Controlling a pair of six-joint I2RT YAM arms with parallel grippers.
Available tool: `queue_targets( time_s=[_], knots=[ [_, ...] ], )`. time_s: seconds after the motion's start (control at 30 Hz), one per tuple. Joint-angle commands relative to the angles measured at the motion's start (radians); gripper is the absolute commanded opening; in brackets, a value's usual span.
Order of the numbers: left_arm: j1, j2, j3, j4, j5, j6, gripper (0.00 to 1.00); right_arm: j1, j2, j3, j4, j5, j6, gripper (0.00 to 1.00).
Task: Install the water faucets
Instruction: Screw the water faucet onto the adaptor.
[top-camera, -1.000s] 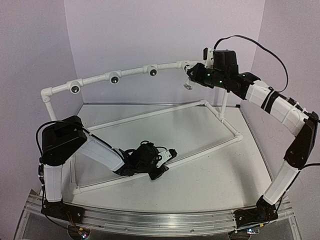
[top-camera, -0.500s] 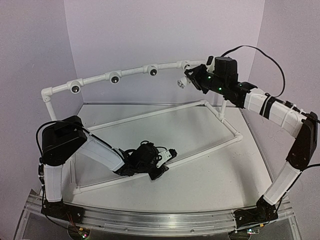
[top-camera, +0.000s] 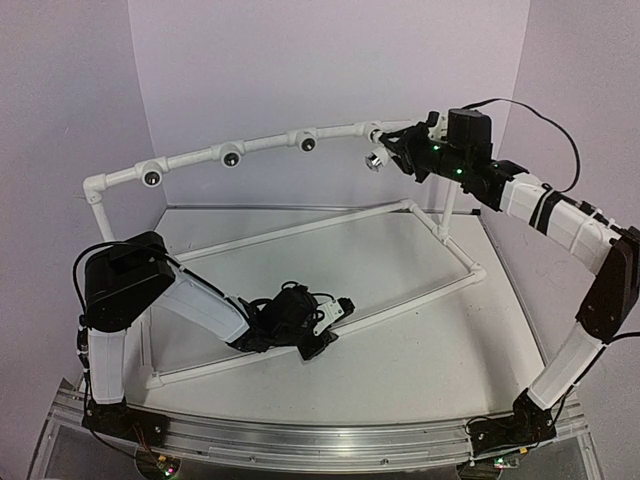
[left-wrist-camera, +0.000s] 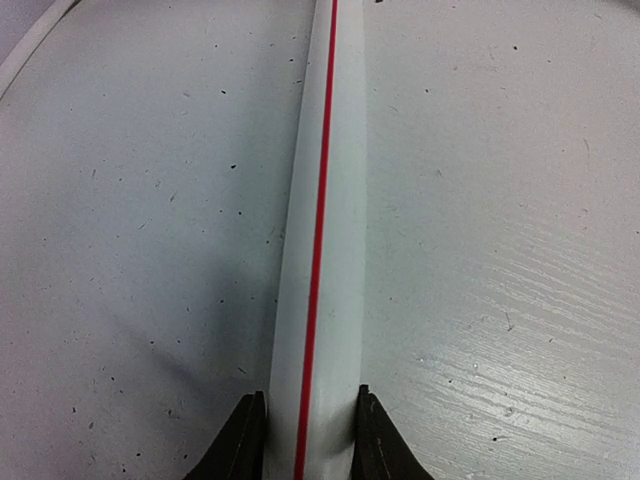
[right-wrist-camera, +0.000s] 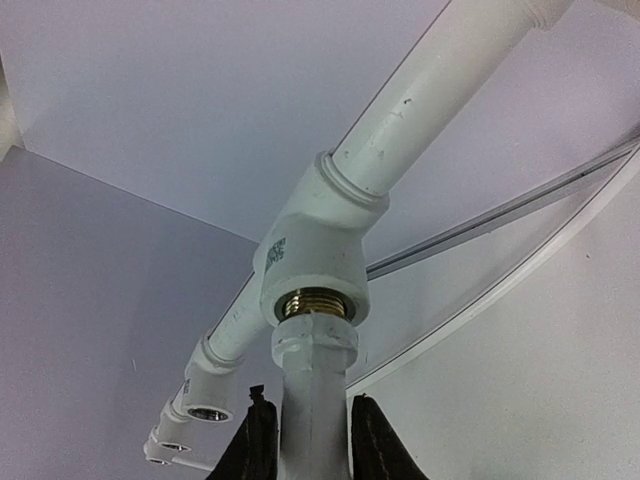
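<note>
Bright, diffuse lighting; top view bowed at edges. Soft shadow lies frame-left of the white red-striped pipe (left-wrist-camera: 320, 250). Close to lens, the white plastic faucet (right-wrist-camera: 315, 400) reads slightly soft.

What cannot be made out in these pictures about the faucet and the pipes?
White faucet: the right wrist view's bottom edge cuts off spout and handle; in the top view it is too small.
Brass thread: the tee fitting hides how deep it sits.
Pipe clamped by the left gripper: the left wrist view's edges cut off both ends.
</note>
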Motion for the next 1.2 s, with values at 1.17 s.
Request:
queue_targets(
  time_s=[1.17],
  knots=[
    [-0.05,0.145,-0.012,-0.273,0.048,-0.112,0.0,0.037,0.068,-0.202,0.503,0.45,0.964,0.0]
  ],
)
